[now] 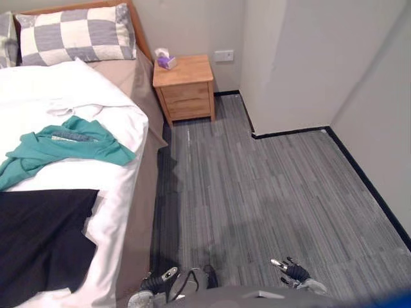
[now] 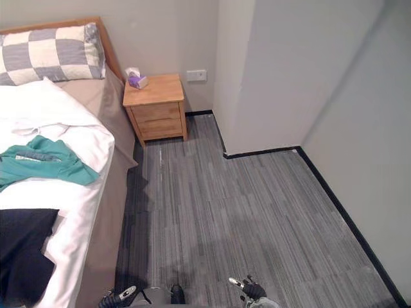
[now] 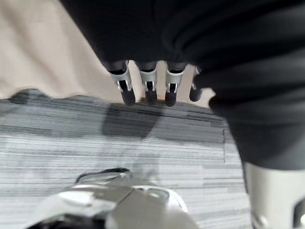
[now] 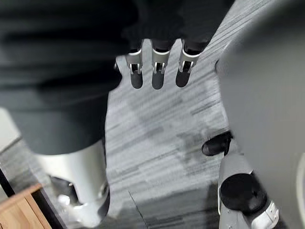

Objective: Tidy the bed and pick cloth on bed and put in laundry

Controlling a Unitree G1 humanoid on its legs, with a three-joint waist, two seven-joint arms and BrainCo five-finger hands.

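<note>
A teal garment (image 1: 67, 146) lies crumpled on the white duvet (image 1: 38, 96) in the middle of the bed. A black cloth (image 1: 38, 240) is spread over the bed's near end. My left hand (image 1: 157, 280) hangs low by the bed's side, its straight fingers (image 3: 147, 88) pointing at the floor and holding nothing. Over the grey floor, my right hand (image 1: 292, 269) hangs with its fingers (image 4: 157, 71) straight and empty too. Both hands are well away from the clothes.
A checked pillow (image 1: 74, 33) rests against the wooden headboard. A wooden nightstand (image 1: 185, 86) with a tissue box (image 1: 165, 59) stands beside the bed. A wall corner (image 1: 282, 70) juts out at the right, with grey floor (image 1: 270, 192) between it and the bed.
</note>
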